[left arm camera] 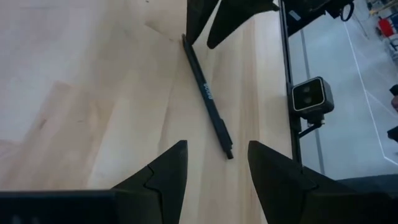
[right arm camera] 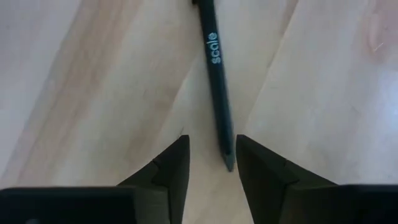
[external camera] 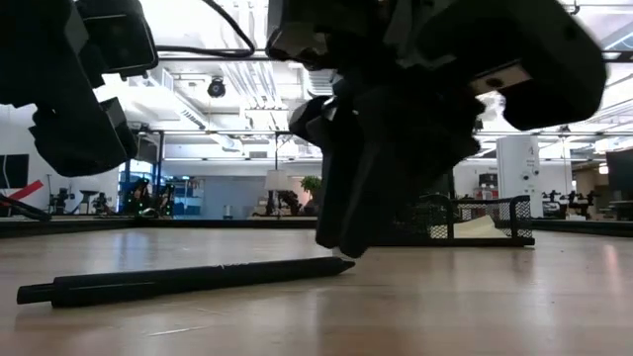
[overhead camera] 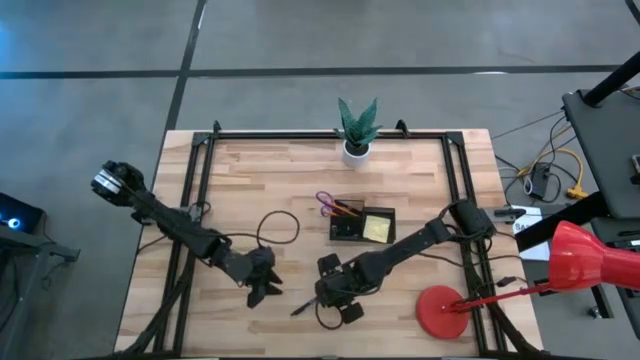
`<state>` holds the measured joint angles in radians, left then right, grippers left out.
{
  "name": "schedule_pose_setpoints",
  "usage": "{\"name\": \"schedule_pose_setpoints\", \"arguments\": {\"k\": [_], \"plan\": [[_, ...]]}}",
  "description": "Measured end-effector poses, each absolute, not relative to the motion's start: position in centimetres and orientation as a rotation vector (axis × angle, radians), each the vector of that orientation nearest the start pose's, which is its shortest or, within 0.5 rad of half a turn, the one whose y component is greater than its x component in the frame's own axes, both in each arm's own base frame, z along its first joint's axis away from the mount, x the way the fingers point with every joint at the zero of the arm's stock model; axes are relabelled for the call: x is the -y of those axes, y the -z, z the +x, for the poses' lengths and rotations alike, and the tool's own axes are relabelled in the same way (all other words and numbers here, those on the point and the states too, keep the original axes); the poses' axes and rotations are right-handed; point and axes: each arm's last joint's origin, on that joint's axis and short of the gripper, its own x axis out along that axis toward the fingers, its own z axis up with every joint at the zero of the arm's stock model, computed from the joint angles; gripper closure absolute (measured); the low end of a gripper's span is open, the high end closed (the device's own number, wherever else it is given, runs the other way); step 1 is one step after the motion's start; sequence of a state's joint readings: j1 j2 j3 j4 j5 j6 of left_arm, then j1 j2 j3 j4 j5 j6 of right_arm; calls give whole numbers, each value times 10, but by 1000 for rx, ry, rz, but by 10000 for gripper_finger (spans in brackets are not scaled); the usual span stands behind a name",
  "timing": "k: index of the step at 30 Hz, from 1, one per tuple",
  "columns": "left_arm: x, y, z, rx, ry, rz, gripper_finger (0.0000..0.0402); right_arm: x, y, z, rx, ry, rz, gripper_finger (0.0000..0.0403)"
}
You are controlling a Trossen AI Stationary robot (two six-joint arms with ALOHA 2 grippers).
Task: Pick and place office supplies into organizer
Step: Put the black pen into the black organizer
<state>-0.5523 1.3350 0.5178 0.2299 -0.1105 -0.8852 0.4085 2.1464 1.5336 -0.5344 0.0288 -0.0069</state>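
R gripper (right arm camera: 210, 155) is low over the front-centre of the wooden table (overhead camera: 280, 180), fingers parted w/ a gap between them, tips down at one end of the black pen (right arm camera: 214, 74). In the R wrist view the pen tip sits right in the gap between the two fingers (right arm camera: 168, 168); can't tell if either finger touches it. Pen lies flat on the wood in the low view (external camera: 188, 280), not lifted, w/ the R gripper (external camera: 341, 232) coming down at its pointed end. High view puts the pen (overhead camera: 303, 308) just beside the R gripper (overhead camera: 325, 295), front of table. L gripper (left arm camera: 214, 168) hovers nearby to the left, fingers partly open, nothing between them, pointed toward the pen (left arm camera: 207, 93); in the high view it (overhead camera: 262, 290) is near the R one but apart. Organizer (overhead camera: 361, 224) sits mid-table behind the R arm, black mesh box; yellow sticky pad (overhead camera: 377, 229) in its right compartment, purple scissors (overhead camera: 327, 203) and orange pen (overhead camera: 347, 211) poking out of the left one. Potted plant (overhead camera: 357, 128) at the back edge, red lamp (overhead camera: 445, 308) at front right corner.
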Motion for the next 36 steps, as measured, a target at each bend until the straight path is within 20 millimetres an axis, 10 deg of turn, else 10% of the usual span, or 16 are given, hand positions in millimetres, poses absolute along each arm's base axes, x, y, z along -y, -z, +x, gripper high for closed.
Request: {"name": "schedule_pose_setpoints", "arguments": {"k": [36], "plan": [[138, -176, 219, -693, 186, -616, 247, -166, -130, 392, -1188, -180, -129, 390]]}}
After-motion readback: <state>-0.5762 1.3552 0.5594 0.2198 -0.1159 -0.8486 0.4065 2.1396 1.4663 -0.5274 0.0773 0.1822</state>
